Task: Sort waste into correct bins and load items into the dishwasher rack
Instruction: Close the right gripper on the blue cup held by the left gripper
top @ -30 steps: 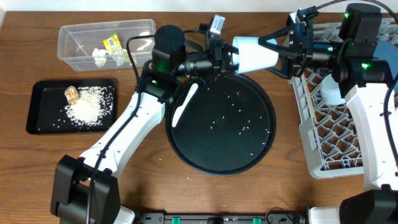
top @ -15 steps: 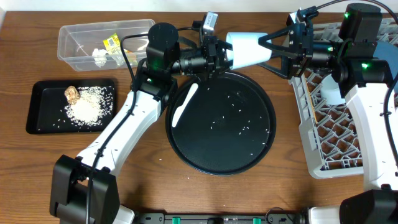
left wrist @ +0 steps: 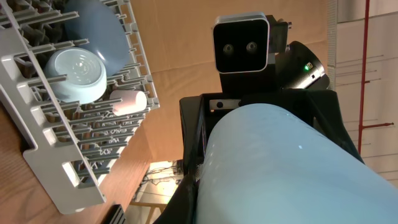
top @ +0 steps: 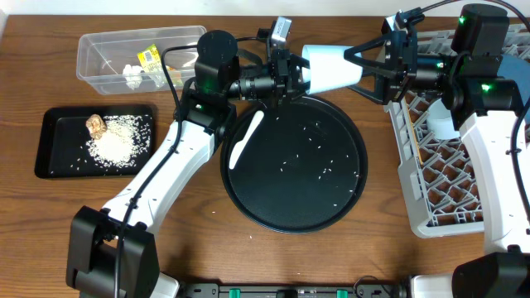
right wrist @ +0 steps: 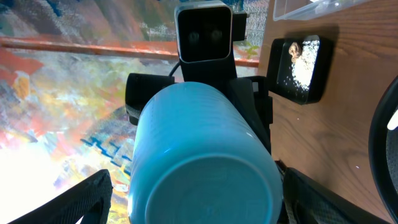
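A white bowl with a pale-blue outside (top: 334, 69) hangs on its side in the air between my two arms, above the far rim of the round black tray. My left gripper (top: 291, 76) is shut on the bowl's rim; the bowl (left wrist: 280, 168) fills the left wrist view. My right gripper (top: 356, 70) stands open, its fingers (right wrist: 87, 199) on either side of the bowl's base (right wrist: 205, 174) with gaps showing. The grey dishwasher rack (top: 403, 157) at the right holds a light-blue cup (left wrist: 78, 74), a pink cup (left wrist: 129, 101) and a dark-blue bowl (left wrist: 99, 31).
The round black tray (top: 248, 199) in the middle carries scattered rice grains (top: 319, 170). A clear tub (top: 103, 81) at the far left holds a yellow-green wrapper (top: 150, 58) and a tissue (top: 131, 76). A shallow black tray (top: 50, 161) holds rice (top: 116, 142) and a brown lump (top: 94, 124).
My left arm has drawn the bowl slightly left and toward the far side. The right arm has stayed in place, still open.
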